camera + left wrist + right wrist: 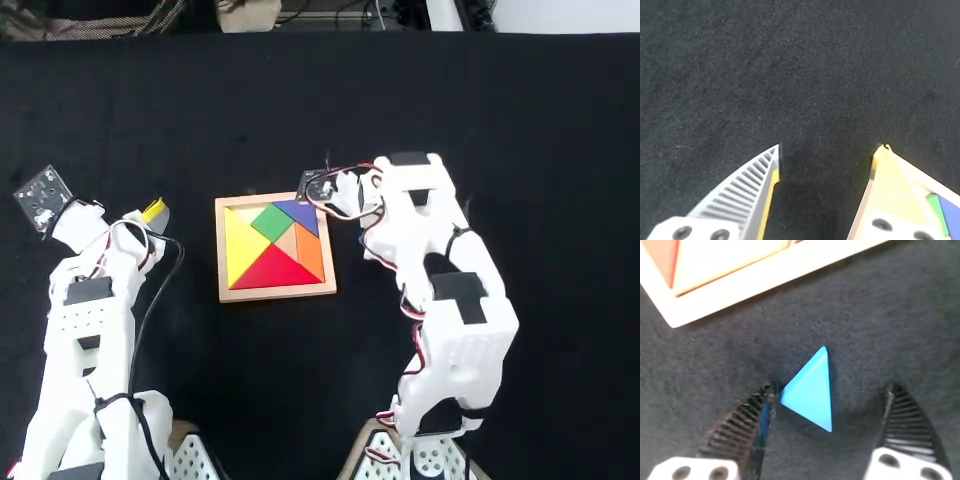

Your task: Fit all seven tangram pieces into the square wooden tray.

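Am reading right gripper point(831, 386) hovering low over cloth point(900, 315), jaws spread wide, gripping nothing. Blue triangle point(812, 390) lying flat between fingers: one corner just beside one fingertip, long edge facing other finger, running along finger line. Am judging squeeze as corner-to-edge; piece may twist. Tray point(765, 275) lying just beyond, appearing one piece short. Left gripper point(831, 146) hanging open over bare cloth, farther from triangle.

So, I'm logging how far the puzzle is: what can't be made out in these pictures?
Right wrist view: the picture's edge cuts off most of the wooden tray.
Right wrist view: whether the right gripper's open fingers touch the light blue triangle is unclear.
High view: the right arm covers that triangle and the tray's far right corner, but the seated pieces can be counted.
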### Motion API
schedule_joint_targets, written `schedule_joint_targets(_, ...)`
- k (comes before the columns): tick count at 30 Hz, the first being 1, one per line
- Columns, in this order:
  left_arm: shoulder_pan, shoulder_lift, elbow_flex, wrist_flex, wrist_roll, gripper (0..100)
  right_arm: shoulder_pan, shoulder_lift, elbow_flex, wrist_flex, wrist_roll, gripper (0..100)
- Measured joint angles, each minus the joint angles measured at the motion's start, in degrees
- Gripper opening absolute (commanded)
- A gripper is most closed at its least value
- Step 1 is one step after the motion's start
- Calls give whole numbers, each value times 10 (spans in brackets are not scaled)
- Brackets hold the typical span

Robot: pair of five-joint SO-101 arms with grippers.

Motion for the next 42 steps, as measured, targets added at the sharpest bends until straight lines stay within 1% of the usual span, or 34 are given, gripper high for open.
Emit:
schedule_joint_targets(2, 0, 0, 0, 0, 0, 288, 0, 2, -2, 1, 0, 295)
schedule_joint_targets(7, 0, 0, 0, 0, 0, 288, 1, 6, -17, -1, 0, 154)
schedule_joint_targets(10, 0, 0, 0, 0, 0, 288, 1, 3, -18, -1, 0, 95)
schedule_joint_targets(12, 0, 0, 0, 0, 0, 288, 1, 3, -18, -2, 0, 82)
schedule_joint_targets(15, 0, 0, 0, 0, 0, 288, 1, 3, -18, -17, 0, 81)
schedule_joint_targets(21, 0, 0, 0, 0, 0, 288, 1, 11, -32, -15, 1, 81)
schedule_joint_targets(23, 0, 0, 0, 0, 0, 288, 1, 14, -55, 6, 1, 78)
schedule_joint_targets(25, 0, 0, 0, 0, 0, 288, -2, 14, -82, 39, 1, 45)
schedule_joint_targets(27, 0, 0, 0, 0, 0, 288, -18, 14, -116, 73, -9, 8)
schedule_joint_targets(30, 0, 0, 0, 0, 0, 288, -64, 14, -180, 103, -41, 22)
schedule_joint_targets(34, -3, 0, 0, 0, 0, 288, -127, 15, -263, 107, -85, 22)
schedule_joint_targets(38, -27, 0, 0, 0, 0, 288, -185, 38, -314, 98, -93, 22)
schedule_joint_targets(42, -33, 0, 0, 0, 0, 288, -219, 96, -359, 91, -95, 22)
